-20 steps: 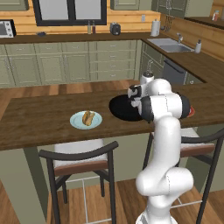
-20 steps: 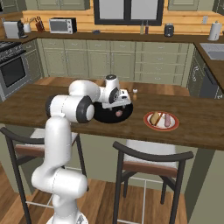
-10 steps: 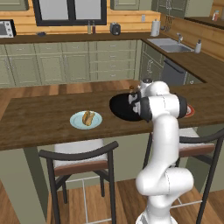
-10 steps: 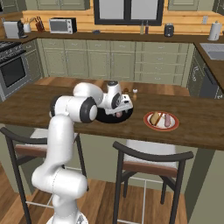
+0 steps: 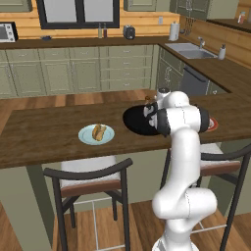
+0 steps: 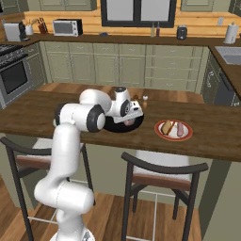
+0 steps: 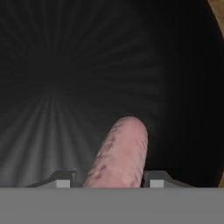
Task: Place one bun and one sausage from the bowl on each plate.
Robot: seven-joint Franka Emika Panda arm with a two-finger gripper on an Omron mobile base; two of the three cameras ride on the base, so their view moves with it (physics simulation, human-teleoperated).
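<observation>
My gripper (image 7: 109,179) reaches down into the black bowl (image 7: 65,65) and is open around a pink sausage (image 7: 120,153), one finger tip on each side of it. From the base, the hand (image 6: 128,117) hangs over the right part of the bowl (image 6: 113,127) on the wooden counter, and the arm covers the bowl's right half (image 5: 135,120). The pale blue plate (image 5: 86,137) holds a bun. The white red-rimmed plate (image 6: 160,134) holds a bun (image 6: 166,126) and a sausage (image 6: 179,128).
Two small shakers (image 6: 140,99) stand just behind the bowl. Two bar stools (image 6: 162,172) stand under the counter's near edge. Bare wooden counter (image 5: 44,132) stretches left of the blue plate.
The hand has sunk lower into the bowl, and its jaws are still open, one on each side of the sausage. The plates have not moved.
</observation>
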